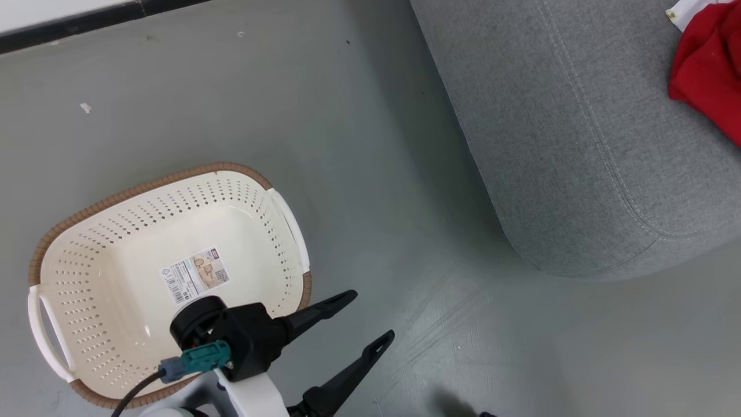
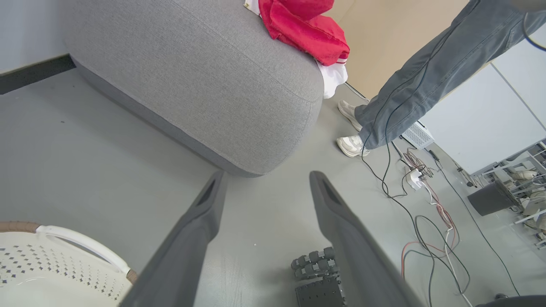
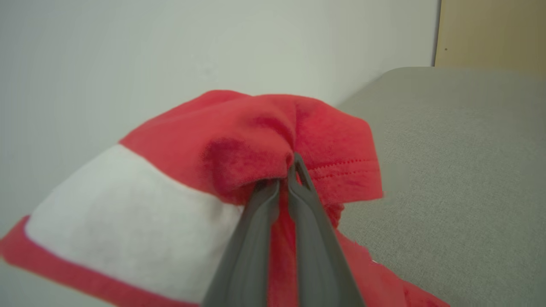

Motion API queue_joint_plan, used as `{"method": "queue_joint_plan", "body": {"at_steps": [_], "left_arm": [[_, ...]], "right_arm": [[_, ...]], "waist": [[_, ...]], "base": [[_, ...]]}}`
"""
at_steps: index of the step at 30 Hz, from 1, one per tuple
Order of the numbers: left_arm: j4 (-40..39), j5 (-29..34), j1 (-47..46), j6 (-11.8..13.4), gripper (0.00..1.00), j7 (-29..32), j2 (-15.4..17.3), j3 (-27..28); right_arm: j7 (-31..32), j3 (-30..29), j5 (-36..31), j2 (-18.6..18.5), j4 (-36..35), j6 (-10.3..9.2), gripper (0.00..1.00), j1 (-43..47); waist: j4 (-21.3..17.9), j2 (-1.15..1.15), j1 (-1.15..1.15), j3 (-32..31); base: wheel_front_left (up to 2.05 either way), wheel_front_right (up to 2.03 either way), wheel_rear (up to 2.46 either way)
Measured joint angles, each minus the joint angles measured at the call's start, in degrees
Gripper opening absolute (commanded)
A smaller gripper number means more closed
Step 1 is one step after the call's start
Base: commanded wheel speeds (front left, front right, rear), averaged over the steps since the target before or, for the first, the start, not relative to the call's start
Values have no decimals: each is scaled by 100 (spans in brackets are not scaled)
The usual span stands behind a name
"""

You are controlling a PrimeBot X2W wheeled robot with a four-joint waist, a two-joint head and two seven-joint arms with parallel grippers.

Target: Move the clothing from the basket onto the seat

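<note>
Under me lies a smooth grey floor [image 1: 370, 145], scuffed pale at the lower centre of my head view. A white wall [image 1: 35, 8] with 1 black skirting strip [image 1: 87, 22] crosses its upper left corner. Loose cables [image 2: 426, 221] trail across the lower right of my left wrist view, below a white panel [image 2: 482, 128].

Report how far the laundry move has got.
Done: the basket is empty, its bottom label bare, and red clothes lie on the sofa. In hand: the right gripper is shut on a red-and-white garment above the sofa. The left gripper is open, holding nothing, beside the basket. Left: probably just releasing that garment.
</note>
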Motion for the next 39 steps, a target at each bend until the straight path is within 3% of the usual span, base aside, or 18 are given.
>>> {"method": "queue_joint_plan", "body": {"at_steps": [10, 23, 25, 27, 39], "left_arm": [[-42, -1, 26, 247, 100, -35, 43, 138], [-55, -1, 81, 303, 100, -202, 88, 290], [-54, -1, 81, 303, 100, -245, 86, 294], [-53, -1, 82, 303, 100, -265, 80, 299], [-3, -1, 115, 298, 100, -498, -1, 343]], "right_arm": [[-82, -12, 0, 297, 374, 0, 0, 463], [-625, -235, -223, 467, 822, 0, 1, 831], [-695, -230, -255, 452, 820, 0, 45, 830], [-745, -214, -298, 437, 818, 1, 100, 827], [-969, 76, -517, 399, 603, 1, 100, 1034]], "waist": [[-58, 0, 0, 167], [-124, 0, 0, 166], [-130, 0, 0, 140], [-134, 0, 0, 111], [-151, 0, 0, -120]], "base": [[0, 0, 0], [0, 0, 0], [0, 0, 0], [0, 0, 0], [0, 0, 0]]}}
